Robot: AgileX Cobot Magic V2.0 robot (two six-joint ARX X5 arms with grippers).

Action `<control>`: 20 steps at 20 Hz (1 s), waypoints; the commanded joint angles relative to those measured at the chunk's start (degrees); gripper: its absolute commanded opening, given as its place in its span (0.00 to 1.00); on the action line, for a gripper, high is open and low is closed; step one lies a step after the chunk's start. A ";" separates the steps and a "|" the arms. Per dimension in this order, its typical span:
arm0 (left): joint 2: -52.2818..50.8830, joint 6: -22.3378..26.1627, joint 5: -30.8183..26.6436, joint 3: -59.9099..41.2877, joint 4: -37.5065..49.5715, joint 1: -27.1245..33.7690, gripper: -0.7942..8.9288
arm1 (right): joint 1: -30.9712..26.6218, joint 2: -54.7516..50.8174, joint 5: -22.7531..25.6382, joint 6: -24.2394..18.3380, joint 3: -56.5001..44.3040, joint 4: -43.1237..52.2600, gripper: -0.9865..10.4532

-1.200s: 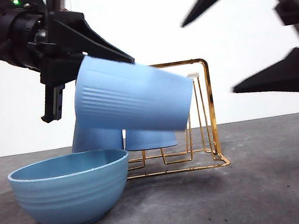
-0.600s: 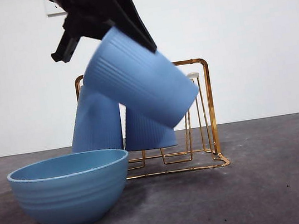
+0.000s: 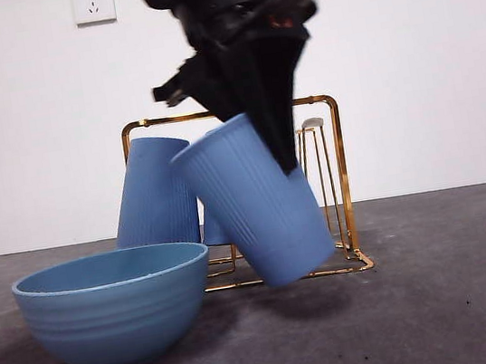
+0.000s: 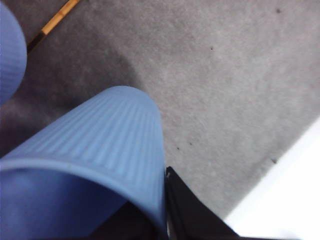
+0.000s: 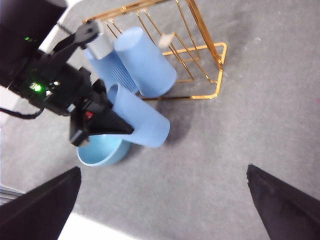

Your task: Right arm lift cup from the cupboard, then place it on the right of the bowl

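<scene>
A tall ribbed blue cup [image 3: 256, 207] hangs tilted just right of the light-blue bowl [image 3: 115, 306], its base low over the table in front of the gold wire cupboard [image 3: 342, 158]. The left gripper [image 3: 265, 131], on the arm with the green light, is shut on the cup's rim from above. In the left wrist view the cup [image 4: 100, 150] fills the lower left, with one black jaw along its rim. The right gripper [image 5: 162, 172] is open and empty high above the table, looking down on the cup [image 5: 142, 120], the bowl [image 5: 102, 150] and the cupboard [image 5: 200, 47].
Two more blue cups [image 3: 155, 195] [image 5: 145, 62] stand upside down on the cupboard's pegs behind the held one. Grey felt table [image 3: 443, 298] stretches to the right of the rack. A white wall with a socket [image 3: 93, 3] is behind.
The held cup swung from nearly sideways and high to steeper and lower, moving right past the bowl's rim. The black right gripper fingers seen a second ago have left the front view.
</scene>
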 commanded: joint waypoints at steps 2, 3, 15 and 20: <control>5.97 1.73 -4.72 6.56 -3.80 -2.43 0.09 | 0.35 -0.22 0.28 -1.09 0.90 -0.28 0.55; 7.50 1.73 -5.40 8.20 -5.38 -2.86 0.09 | 0.35 -0.22 0.28 -1.09 0.90 -0.28 0.55; 13.09 3.63 -8.20 11.76 -7.43 -3.76 0.35 | 0.35 -0.22 0.07 -1.92 0.90 -0.31 0.55; 13.09 3.89 -8.20 13.35 -8.92 -3.76 0.57 | 0.35 -0.22 0.28 -2.62 0.90 -0.28 0.55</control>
